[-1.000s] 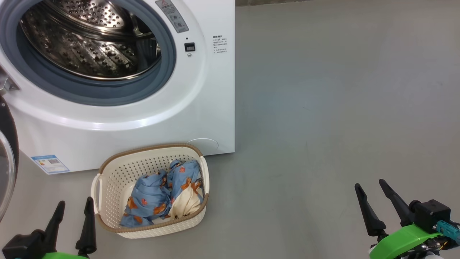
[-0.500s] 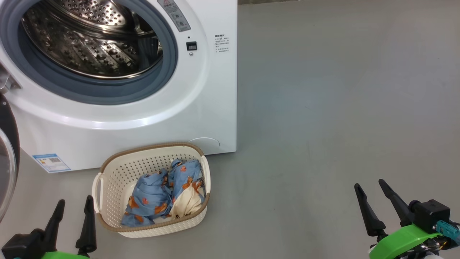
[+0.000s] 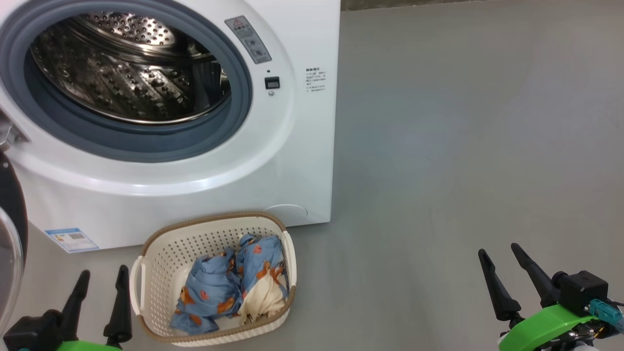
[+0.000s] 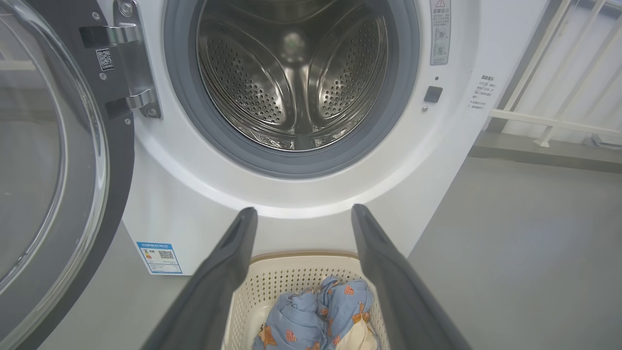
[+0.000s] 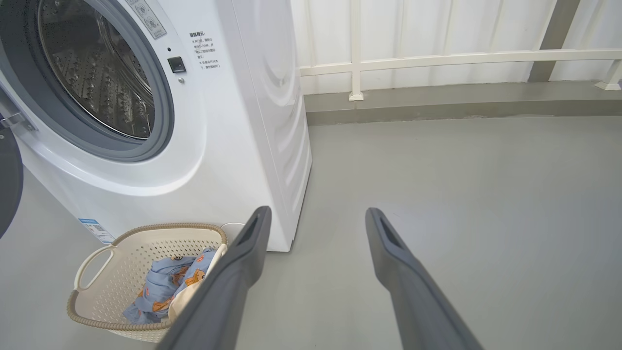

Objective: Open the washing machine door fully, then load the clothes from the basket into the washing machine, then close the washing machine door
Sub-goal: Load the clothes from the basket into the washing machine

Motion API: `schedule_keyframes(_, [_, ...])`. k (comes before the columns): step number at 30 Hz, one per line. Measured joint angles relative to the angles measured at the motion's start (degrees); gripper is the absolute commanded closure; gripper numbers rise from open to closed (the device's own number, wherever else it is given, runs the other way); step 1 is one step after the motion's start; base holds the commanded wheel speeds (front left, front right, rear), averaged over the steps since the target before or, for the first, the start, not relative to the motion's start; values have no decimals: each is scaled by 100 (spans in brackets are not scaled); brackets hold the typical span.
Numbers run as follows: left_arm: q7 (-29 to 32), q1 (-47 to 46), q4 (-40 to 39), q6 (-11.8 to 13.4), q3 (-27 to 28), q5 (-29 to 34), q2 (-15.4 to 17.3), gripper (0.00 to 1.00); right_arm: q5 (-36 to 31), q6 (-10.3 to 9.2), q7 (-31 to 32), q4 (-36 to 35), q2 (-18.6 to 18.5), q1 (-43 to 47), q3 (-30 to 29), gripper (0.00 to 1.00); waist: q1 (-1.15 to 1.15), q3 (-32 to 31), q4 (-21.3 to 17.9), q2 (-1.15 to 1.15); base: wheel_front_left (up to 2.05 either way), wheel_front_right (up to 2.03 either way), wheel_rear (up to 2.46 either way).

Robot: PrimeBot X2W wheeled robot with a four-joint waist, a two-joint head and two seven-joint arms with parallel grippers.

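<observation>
The white washing machine [image 3: 292,161] stands with its steel drum [image 3: 126,73] exposed. Its door [image 4: 53,160], black rim around bulging glass, hangs swung out to the left on its hinge [image 4: 131,73]. On the floor in front sits the cream basket [image 3: 161,253] holding the clothes [image 3: 229,287], blue printed fabric with a cream piece. My left gripper [image 3: 101,275] is open just left of the basket, with nothing between its fingers. Far to the right, over bare floor, my right gripper [image 3: 497,251] is open too. The basket [image 5: 102,253] and clothes [image 5: 165,287] lie left of its fingers.
Grey floor [image 3: 463,146] stretches wide to the right of the machine. A white railing [image 5: 437,61] and wall panels run behind it. A small blue label [image 3: 70,239] marks the machine's lower left corner.
The whole head view has shifted down and right, so the camera moved. Both grippers stay open in the same low positions.
</observation>
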Motion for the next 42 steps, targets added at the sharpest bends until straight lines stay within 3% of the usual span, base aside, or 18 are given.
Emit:
schedule_keyframes(18, [0,-7,94,0,93,30,-79,0,0,0,0,-1,26,-5,1,0,0,62,37,0,31,-34,3])
schedule_keyframes(31, [1,-370,933,0,-170,8,-267,0,-54,0,0,-151,196,-268,9,0,0,524,-6,0,0,0,0])
schedule_keyframes(42, [1,-1566,2050,0,-799,-313,-8,0,-265,0,0,-308,414,-833,-44,0,0,1362,-98,0,0,0,0])
